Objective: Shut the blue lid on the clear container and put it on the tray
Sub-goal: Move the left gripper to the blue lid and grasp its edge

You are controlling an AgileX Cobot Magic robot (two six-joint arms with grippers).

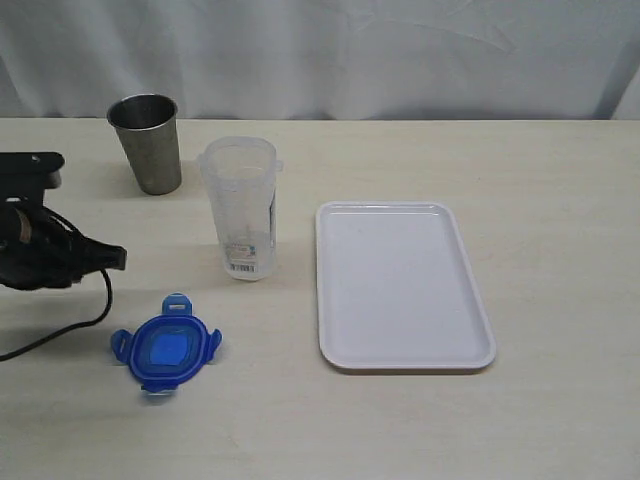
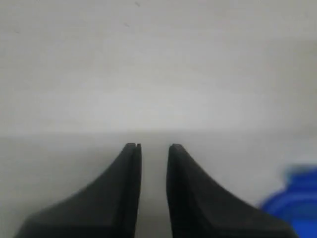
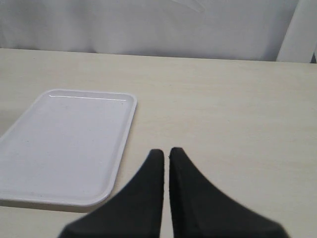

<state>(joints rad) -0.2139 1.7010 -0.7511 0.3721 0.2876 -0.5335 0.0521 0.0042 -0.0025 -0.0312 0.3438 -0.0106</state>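
The blue lid (image 1: 165, 347) lies flat on the table near the front left, its flaps spread out; a blurred edge of the lid (image 2: 296, 201) shows in the left wrist view. The clear container (image 1: 240, 208) stands upright and uncovered behind it, its barcode label near the base. The white tray (image 1: 400, 285) lies to the right, with nothing on it, and the tray (image 3: 64, 144) also shows in the right wrist view. My left gripper (image 1: 116, 258) (image 2: 154, 147) hovers left of the lid, slightly open and holding nothing. My right gripper (image 3: 166, 151) is shut and holds nothing, raised well above the table; the exterior view does not show it.
A grey metal cup (image 1: 147, 142) stands at the back left, behind the container. A black cable (image 1: 60, 335) trails from the left arm across the table. A white curtain closes off the back.
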